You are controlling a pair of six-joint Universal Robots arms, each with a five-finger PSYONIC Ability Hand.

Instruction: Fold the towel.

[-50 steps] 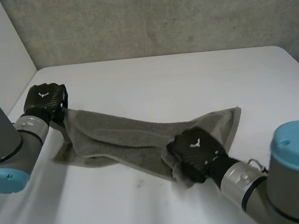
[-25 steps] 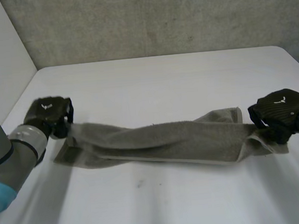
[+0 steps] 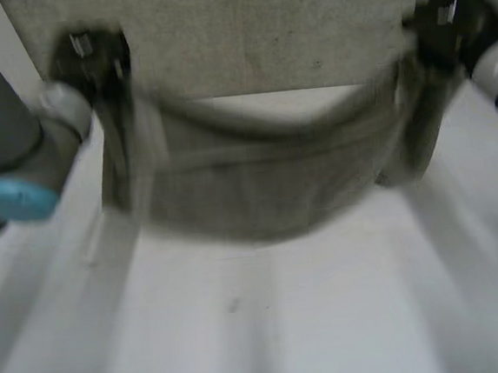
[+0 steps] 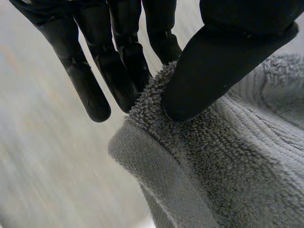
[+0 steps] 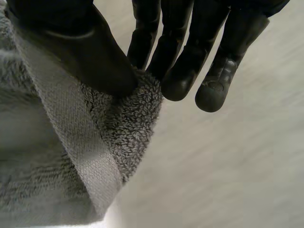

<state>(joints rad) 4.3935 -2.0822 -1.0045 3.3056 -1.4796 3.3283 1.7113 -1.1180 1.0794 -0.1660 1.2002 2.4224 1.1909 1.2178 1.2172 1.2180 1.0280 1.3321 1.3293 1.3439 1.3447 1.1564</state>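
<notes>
Head view: I'm seeing both hands up high in front of the grey, rough wall [image 3: 261,28]. The left hand [image 3: 89,56] is sitting at one end of the towel [image 3: 266,176] and the right hand [image 3: 449,25] at the other. The towel is hanging between them as a wide, sagging grey span over the smooth white table [image 3: 270,324], top edge dipping in the middle. It's smeared, so I'm not telling whether its low edge is touching the table. The left arm [image 3: 4,129], grey with a light-blue cap, is coming in beside its hand.

Left wrist view: the left hand [image 4: 118,57] is pinching a towel corner, thumb pressing the cloth against nearly straight fingers. The towel [image 4: 223,175] is showing thick, looped terry with faint ribs, and a rounded, rolled edge is running along below the pinch.

Right wrist view: the right hand [image 5: 190,47] is pinching its own corner, thumb on top, fingers straight behind the cloth. The towel [image 5: 57,161] is showing fuzzy loops at the corner and a flat, woven hem band running along its edge.
</notes>
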